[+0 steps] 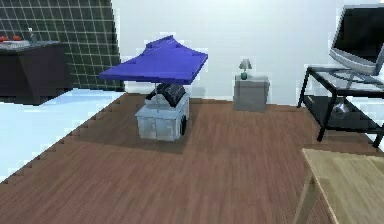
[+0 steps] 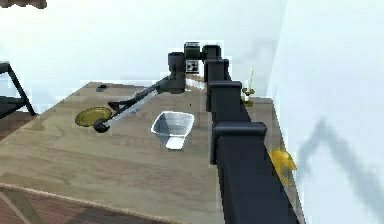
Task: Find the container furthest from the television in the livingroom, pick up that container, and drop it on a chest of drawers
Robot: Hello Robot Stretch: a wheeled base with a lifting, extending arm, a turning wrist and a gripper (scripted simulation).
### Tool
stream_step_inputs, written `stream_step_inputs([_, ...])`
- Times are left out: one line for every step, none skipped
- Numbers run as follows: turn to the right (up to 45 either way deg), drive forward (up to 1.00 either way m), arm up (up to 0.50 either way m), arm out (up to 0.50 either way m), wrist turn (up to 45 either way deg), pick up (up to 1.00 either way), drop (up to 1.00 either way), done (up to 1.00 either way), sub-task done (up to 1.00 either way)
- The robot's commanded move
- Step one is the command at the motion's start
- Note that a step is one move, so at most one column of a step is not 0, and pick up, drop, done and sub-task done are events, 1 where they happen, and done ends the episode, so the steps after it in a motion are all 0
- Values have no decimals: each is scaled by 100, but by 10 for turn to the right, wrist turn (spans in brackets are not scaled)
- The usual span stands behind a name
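On the wooden table (image 2: 60, 160) lies a low round yellow-rimmed dish (image 2: 90, 118) near the far left edge. A pale, square, see-through container (image 2: 172, 127) stands at the table's middle. The dark arm (image 2: 235, 130) rises from the arm side view's bottom edge, and my gripper (image 2: 104, 123) reaches left with its thin fingers ending at the yellow dish. I cannot tell whether it holds anything. The television (image 1: 362, 38) stands on a black stand (image 1: 325, 100) at the forward view's right.
A small grey cart under a blue canopy (image 1: 160, 95) sits on the wooden floor ahead. Behind it are a grey bedside cabinet (image 1: 250, 93) with a small lamp and a dark counter (image 1: 30, 70) at left. A yellow thing (image 2: 283, 162) lies at the table's right edge.
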Motion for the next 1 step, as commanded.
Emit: stream_step_inputs([0,0,0,0,450,0,0,0,0])
